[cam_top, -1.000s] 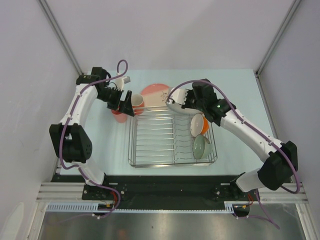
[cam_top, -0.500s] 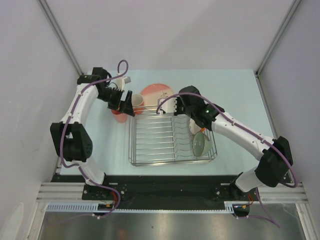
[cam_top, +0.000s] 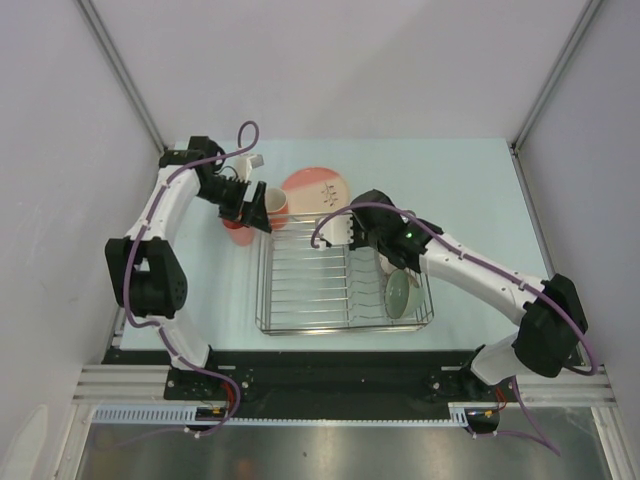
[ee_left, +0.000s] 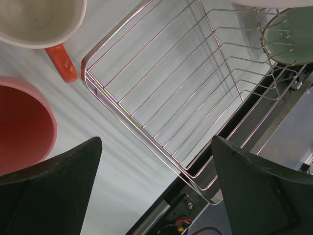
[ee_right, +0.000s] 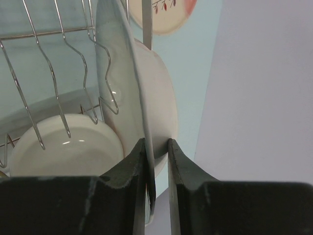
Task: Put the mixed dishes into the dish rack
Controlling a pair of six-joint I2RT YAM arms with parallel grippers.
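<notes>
My right gripper is shut on the rim of the white shallow plate, held on edge among the upright tines of the dish rack. From above, that plate stands at the far end of the silver dish rack. The pale green bowl leans in the rack's right side, and the white inside of the orange bowl shows beside the plate. My left gripper is open and empty above the rack's far-left corner, next to the orange mug and pink tumbler.
The pink-and-cream plate lies flat on the table beyond the rack. The mug and tumbler stand on the table just left of the rack's far corner. White walls close in both sides.
The right arm has carried the white plate leftward and down over the far end of the rack, covering the orange bowl in the top view. The left arm has barely moved.
</notes>
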